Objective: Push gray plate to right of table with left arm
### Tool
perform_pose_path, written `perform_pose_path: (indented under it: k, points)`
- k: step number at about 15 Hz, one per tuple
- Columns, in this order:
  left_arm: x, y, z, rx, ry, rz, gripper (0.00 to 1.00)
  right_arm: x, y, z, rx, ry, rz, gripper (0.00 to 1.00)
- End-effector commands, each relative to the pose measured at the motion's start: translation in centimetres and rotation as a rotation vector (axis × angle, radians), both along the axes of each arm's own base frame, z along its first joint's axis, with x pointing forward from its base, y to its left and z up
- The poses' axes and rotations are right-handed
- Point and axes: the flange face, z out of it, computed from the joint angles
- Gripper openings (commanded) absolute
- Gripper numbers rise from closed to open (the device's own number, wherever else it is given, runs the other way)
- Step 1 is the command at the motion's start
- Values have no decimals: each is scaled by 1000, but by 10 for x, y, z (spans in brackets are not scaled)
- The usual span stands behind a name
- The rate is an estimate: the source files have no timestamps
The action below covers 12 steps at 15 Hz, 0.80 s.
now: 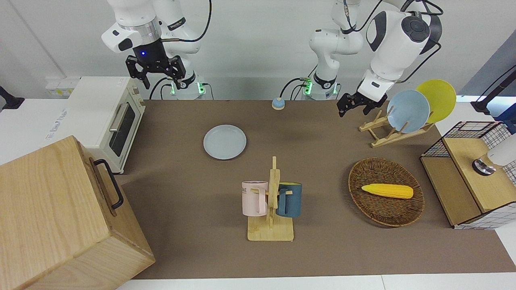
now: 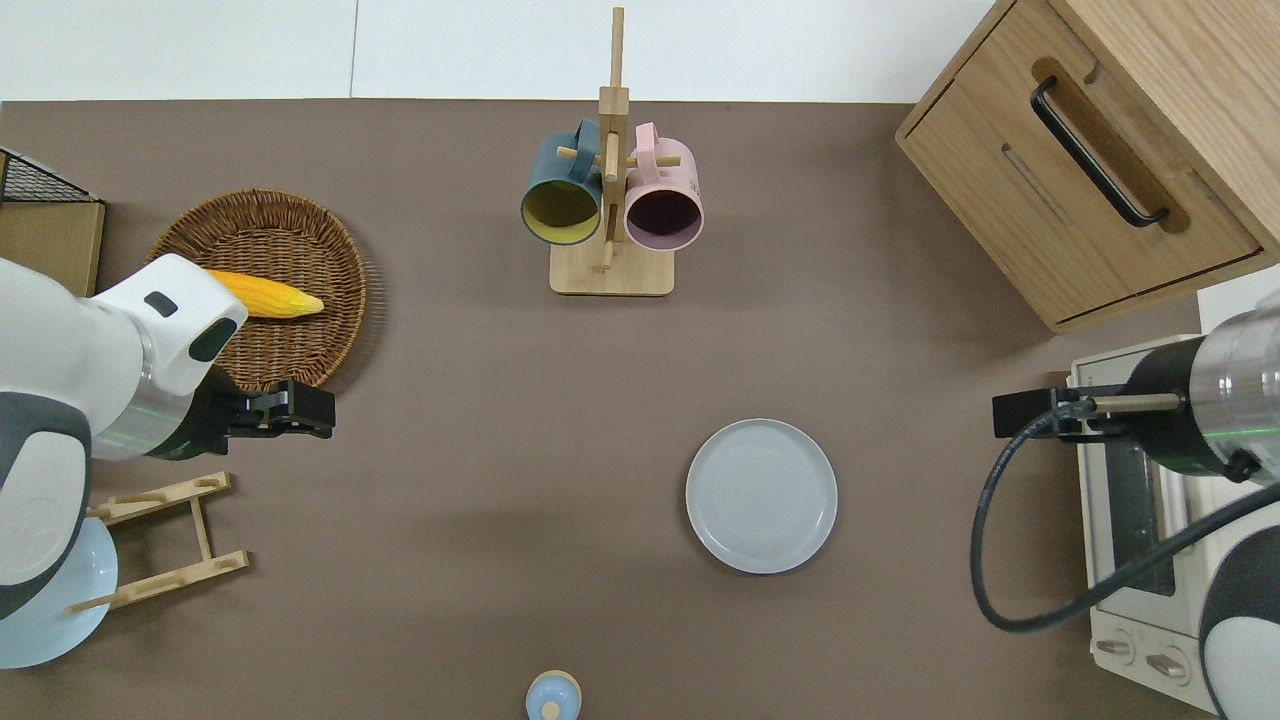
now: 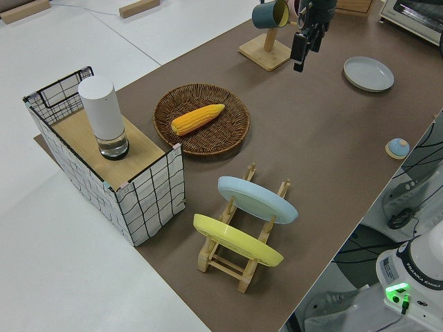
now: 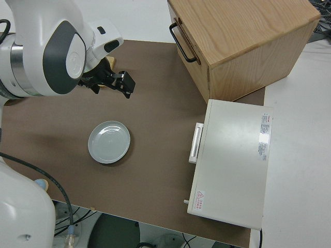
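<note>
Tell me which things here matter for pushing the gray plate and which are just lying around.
Job: gray plate, left gripper, table.

Lying about: mug rack, basket with corn, dish rack, toaster oven, wooden cabinet, wire crate, parked right arm.
</note>
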Motion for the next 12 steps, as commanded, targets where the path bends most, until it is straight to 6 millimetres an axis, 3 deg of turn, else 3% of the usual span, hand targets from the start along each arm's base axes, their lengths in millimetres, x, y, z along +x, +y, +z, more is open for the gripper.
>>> perform_pose_path:
  k: [1,4,9,12]
  points:
    - [-1,9,22,31,-1,-8,991,-8,0,0,9,3,-21,996]
    - [-3,15,38,56,6,-7,991,-8,0,0,9,5,-21,996]
    - [-2,28,39,72,8,16,991,-8,0,0,9,3,-21,996]
    - [-1,32,51,67,-16,28,991,-8,0,0,9,3,-21,996]
